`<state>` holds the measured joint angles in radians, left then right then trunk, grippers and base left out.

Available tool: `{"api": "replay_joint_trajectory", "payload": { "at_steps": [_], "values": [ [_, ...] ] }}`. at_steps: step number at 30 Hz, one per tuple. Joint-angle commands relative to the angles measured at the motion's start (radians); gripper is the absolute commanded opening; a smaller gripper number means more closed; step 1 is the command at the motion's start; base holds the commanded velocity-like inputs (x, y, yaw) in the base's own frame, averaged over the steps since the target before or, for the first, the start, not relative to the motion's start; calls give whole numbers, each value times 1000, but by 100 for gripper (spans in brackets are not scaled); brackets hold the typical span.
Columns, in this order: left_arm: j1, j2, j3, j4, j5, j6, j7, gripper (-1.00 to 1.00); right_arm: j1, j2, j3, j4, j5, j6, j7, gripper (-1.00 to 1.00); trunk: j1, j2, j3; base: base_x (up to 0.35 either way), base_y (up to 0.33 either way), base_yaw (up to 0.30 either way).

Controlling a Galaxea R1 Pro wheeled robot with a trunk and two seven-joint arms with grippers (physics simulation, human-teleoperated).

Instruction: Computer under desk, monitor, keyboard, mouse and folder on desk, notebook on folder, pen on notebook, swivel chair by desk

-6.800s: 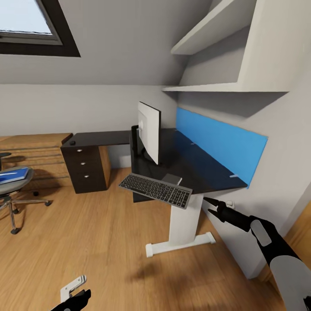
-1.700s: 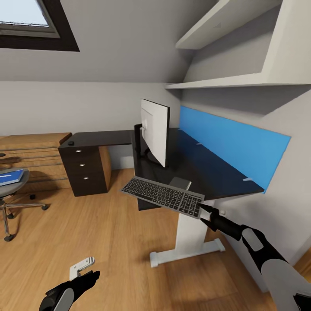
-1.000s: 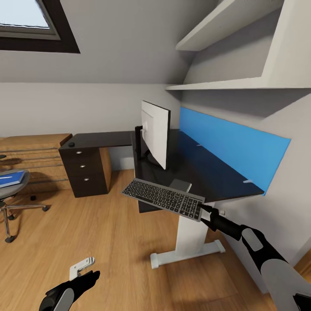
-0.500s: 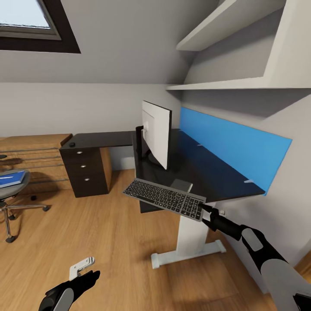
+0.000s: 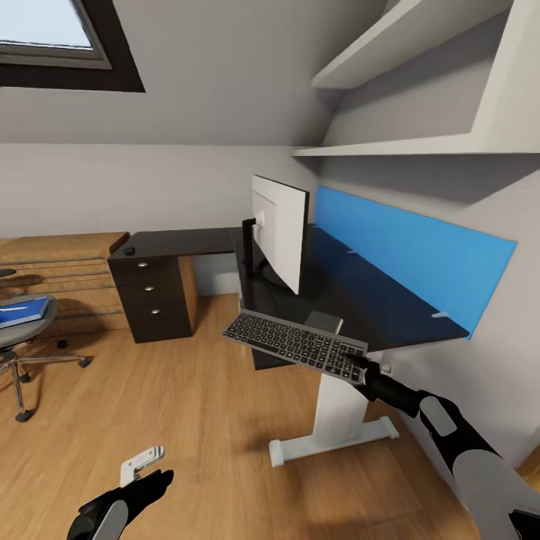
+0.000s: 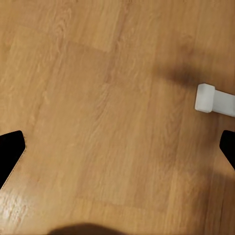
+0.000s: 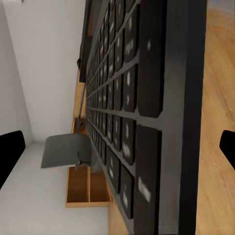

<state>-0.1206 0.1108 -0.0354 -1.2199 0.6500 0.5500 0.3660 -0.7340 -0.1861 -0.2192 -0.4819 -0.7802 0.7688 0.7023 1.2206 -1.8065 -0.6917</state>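
Monitor (image 5: 283, 231) stands on the counter (image 5: 352, 296), its back toward the camera; wall panel (image 5: 420, 251) runs behind the counter's far edge, shelves (image 5: 405, 90) above it. Keyboard (image 5: 296, 343) sits off the counter's near edge — over the floor (image 5: 187, 405), right gripper (image 5: 363, 369) at its right end. Drawer unit (image 5: 154, 296) sits under the counter's left wing, mouse (image 5: 129, 250) on top. Swivel chair (image 5: 22, 337) far left, folder (image 5: 22, 311) on its seat. Left gripper (image 5: 139, 472) low, over floor.

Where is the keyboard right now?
In the head view the slim silver-grey keyboard with dark keys is held up in the right gripper, over the near edge of the black desk, just in front of the white-backed monitor.
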Motion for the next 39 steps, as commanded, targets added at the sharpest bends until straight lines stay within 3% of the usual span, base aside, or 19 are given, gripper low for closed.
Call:
{"api": "replay_joint_trajectory", "payload": {
  "at_steps": [1,19,20,36,39],
  "values": [
    [-1,1,-3,-1,11,1,10,100,-1,0,-4,0,1,5,2,100,0,-1,-1,0,162,0],
    [-1,1,-3,-1,10,1,11,100,-1,0,-5,0,1,5,2,100,0,-1,-1,0,6,0],
    [-1,1,-3,-1,10,1,11,100,-1,0,-5,0,1,4,2,-100,0,-1,-1,0,0,0],
    [-1,1,-3,-1,11,1,11,100,-1,-1,-6,0,0,6,2,-100,0,-1,-1,0,0,0],
    [-1,1,-2,-1,11,1,11,100,-1,-1,-6,0,-1,6,2,-100,-12,20,8,0,0,0]
  ]
}}
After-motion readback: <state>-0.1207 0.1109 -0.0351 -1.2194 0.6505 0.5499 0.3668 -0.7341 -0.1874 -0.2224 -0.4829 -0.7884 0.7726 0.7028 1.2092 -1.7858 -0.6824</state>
